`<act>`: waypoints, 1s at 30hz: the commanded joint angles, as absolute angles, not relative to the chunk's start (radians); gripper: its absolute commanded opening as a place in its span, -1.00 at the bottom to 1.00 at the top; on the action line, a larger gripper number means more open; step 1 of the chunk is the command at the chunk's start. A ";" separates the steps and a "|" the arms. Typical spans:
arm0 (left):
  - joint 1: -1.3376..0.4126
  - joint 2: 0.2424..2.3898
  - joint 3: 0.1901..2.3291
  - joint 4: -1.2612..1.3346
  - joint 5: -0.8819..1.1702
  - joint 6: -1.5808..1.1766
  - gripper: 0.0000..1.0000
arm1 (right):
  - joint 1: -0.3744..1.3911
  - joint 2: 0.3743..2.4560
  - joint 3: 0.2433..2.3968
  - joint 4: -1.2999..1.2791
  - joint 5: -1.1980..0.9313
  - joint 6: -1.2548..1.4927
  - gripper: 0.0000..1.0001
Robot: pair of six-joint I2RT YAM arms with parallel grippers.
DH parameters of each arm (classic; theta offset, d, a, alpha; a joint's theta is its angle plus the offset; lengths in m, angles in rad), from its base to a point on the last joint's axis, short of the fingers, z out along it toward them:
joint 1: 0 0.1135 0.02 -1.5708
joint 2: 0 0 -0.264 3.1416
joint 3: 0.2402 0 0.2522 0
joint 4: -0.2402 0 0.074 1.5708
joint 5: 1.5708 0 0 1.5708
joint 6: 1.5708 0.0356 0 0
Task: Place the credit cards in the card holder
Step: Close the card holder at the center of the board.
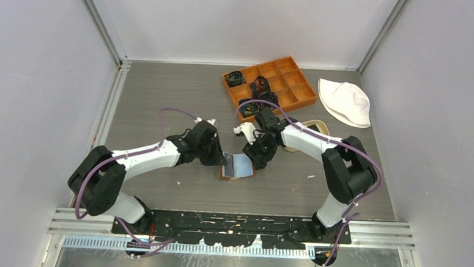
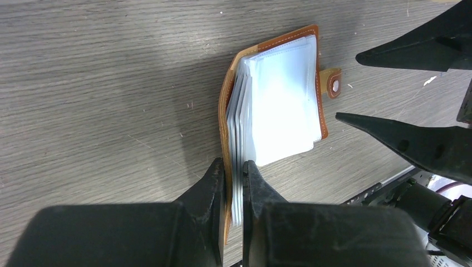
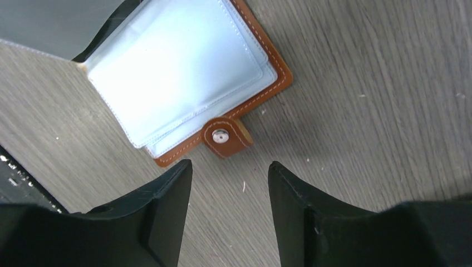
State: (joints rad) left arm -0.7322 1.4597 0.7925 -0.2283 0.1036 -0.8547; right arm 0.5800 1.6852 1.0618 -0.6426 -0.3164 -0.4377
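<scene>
The left gripper is clenched on the card holder. Its 2 fingers pinch the near end of the brown cover together with a few of the clear sleeves, close to the spine, so that side stands up on edge while the rest fans open toward the right arm. The right gripper is released, its jaws apart with nothing between them. It hovers just beside the snap tab and touches neither the tab nor the sleeves.

The card holder lies open on the grey wood-grain table, between the 2 arms and near the front middle of the workspace. Its stack of pale bluish sleeves faces up and the tab sticks out toward the right arm.

As for progress, no loose credit cards show anywhere on the table in the 3 views. The sleeves are cloudy, so whether they already carry cards cannot be told. The grey-blue sheet at the top left of the right wrist view could be a raised sleeve or a card, and that is not clear either.

My reading is that loading is at or near its end, with 1 arm pinning the holder and the other just off it. What is probably left is letting go, and perhaps folding the cover shut.

Farther back sit an orange compartment box with dark items in it, a beige oval tray partly hidden behind the right arm, and a white hat.
</scene>
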 commanded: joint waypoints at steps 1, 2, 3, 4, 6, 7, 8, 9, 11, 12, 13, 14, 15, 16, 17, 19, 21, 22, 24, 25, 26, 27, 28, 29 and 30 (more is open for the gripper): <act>-0.739 1.479 0.816 -0.313 0.070 -0.815 -0.93 | 0.611 1.695 1.072 -0.558 -0.250 -0.405 0.16; -0.741 1.479 0.817 -0.312 0.071 -0.815 -0.93 | 0.616 1.703 1.073 -0.554 -0.246 -0.400 0.16; -0.742 1.481 0.818 -0.313 0.072 -0.816 -0.93 | 0.622 1.709 1.075 -0.550 -0.240 -0.396 0.16; -0.742 1.481 0.819 -0.311 0.073 -0.817 -0.93 | 0.630 1.715 1.076 -0.547 -0.233 -0.393 0.16; -0.744 1.482 0.822 -0.313 0.076 -0.819 -0.93 | 0.643 1.728 1.079 -0.544 -0.216 -0.388 0.14; -0.744 1.482 0.824 -0.313 0.077 -0.820 -0.93 | 0.648 1.734 1.082 -0.542 -0.205 -0.388 0.11; -0.745 1.482 0.826 -0.315 0.077 -0.821 -0.92 | 0.651 1.737 1.085 -0.542 -0.192 -0.386 0.06; -0.745 1.480 0.828 -0.316 0.077 -0.821 -0.92 | 0.652 1.738 1.088 -0.541 -0.181 -0.382 0.00; -0.744 1.479 0.829 -0.319 0.077 -0.819 -0.92 | 0.652 1.733 1.092 -0.539 -0.168 -0.377 -0.12; -0.744 1.477 0.831 -0.320 0.077 -0.819 -0.92 | 0.652 1.729 1.093 -0.539 -0.169 -0.376 -0.19; -0.744 1.477 0.833 -0.322 0.076 -0.819 -0.91 | 0.652 1.724 1.094 -0.540 -0.171 -0.372 -0.24; -0.744 1.476 0.834 -0.322 0.077 -0.818 -0.90 | 0.651 1.717 1.096 -0.541 -0.174 -0.370 -0.31; -0.744 1.476 0.836 -0.324 0.078 -0.818 -0.89 | 0.652 1.712 1.098 -0.544 -0.178 -0.369 -0.40; -0.744 1.475 0.837 -0.325 0.081 -0.816 -0.87 | 0.652 1.709 1.102 -0.547 -0.181 -0.367 -0.47; -0.745 1.474 0.838 -0.323 0.080 -0.817 -0.85 | 0.651 1.704 1.105 -0.552 -0.186 -0.364 -0.52; -0.744 1.469 0.836 -0.318 0.082 -0.820 -0.81 | 0.649 1.698 1.109 -0.555 -0.202 -0.354 -0.64; -0.744 1.459 0.833 -0.308 0.088 -0.827 -0.72 | 0.646 1.694 1.112 -0.555 -0.230 -0.344 -0.70; -0.745 1.453 0.830 -0.299 0.094 -0.831 -0.69 | 0.643 1.693 1.112 -0.557 -0.244 -0.335 -0.74; -0.745 1.435 0.813 -0.261 0.122 -0.844 -0.58 | 0.635 1.694 1.117 -0.560 -0.270 -0.322 -0.77; -0.744 1.425 0.801 -0.235 0.138 -0.853 -0.54 | 0.629 1.694 1.119 -0.563 -0.283 -0.319 -0.78; -0.744 1.415 0.790 -0.206 0.151 -0.862 -0.51 | 0.625 1.695 1.121 -0.565 -0.296 -0.313 -0.78; -0.744 1.406 0.781 -0.191 0.159 -0.871 -0.48 | 0.619 1.695 1.122 -0.567 -0.309 -0.307 -0.79; -0.744 1.396 0.776 -0.178 0.164 -0.877 -0.45 | 0.615 1.694 1.124 -0.568 -0.322 -0.301 -0.80; -0.745 1.385 0.765 -0.163 0.174 -0.885 -0.43 | 0.608 1.693 1.125 -0.571 -0.334 -0.294 -0.80; -0.744 1.373 0.757 -0.147 0.181 -0.893 -0.40 | 0.603 1.692 1.127 -0.571 -0.347 -0.289 -0.81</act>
